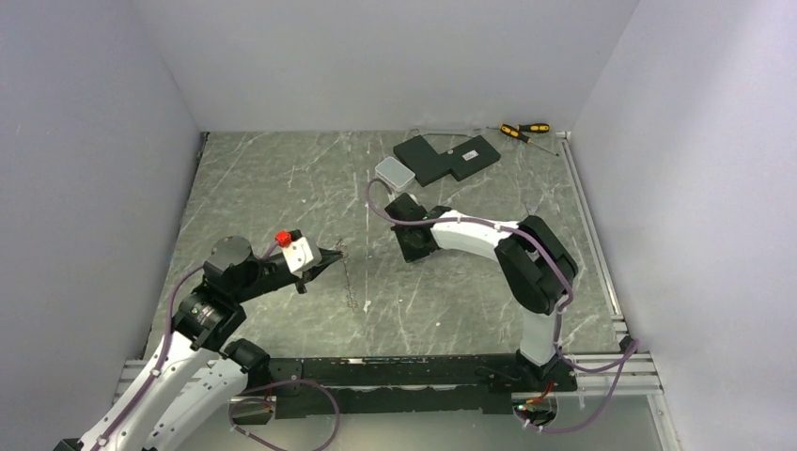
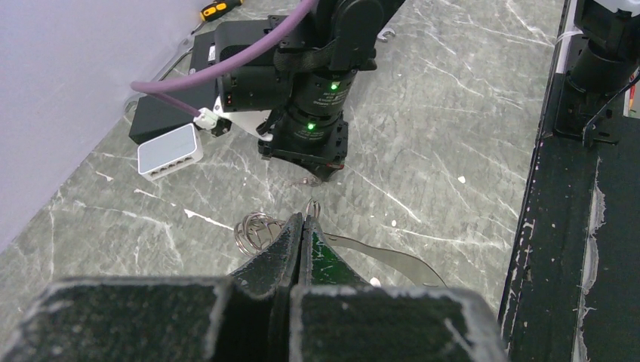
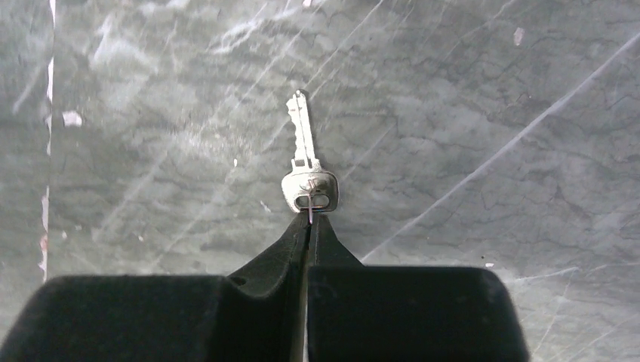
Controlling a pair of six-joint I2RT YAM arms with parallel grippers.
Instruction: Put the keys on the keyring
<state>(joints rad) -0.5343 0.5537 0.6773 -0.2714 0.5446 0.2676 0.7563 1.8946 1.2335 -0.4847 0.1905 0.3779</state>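
Note:
A silvery key (image 3: 306, 162) lies flat on the marble table (image 3: 490, 113), blade pointing away. My right gripper (image 3: 309, 219) is shut, pinching a thin wire that runs through the key's hole; in the top view this gripper (image 1: 411, 249) points down at mid-table and hides the key. My left gripper (image 2: 303, 219) is shut on the keyring (image 1: 350, 282), a thin wire that trails from its tips toward the near edge. In the left wrist view a small loop end pokes past the tips, with a coil of wire turns (image 2: 255, 230) just left of the fingers.
A small white box (image 1: 395, 171) and flat black blocks (image 1: 446, 157) sit behind the right gripper. Yellow-and-black screwdrivers (image 1: 524, 130) lie at the back wall. A black rail (image 1: 376, 371) runs along the near edge. Walls close in three sides.

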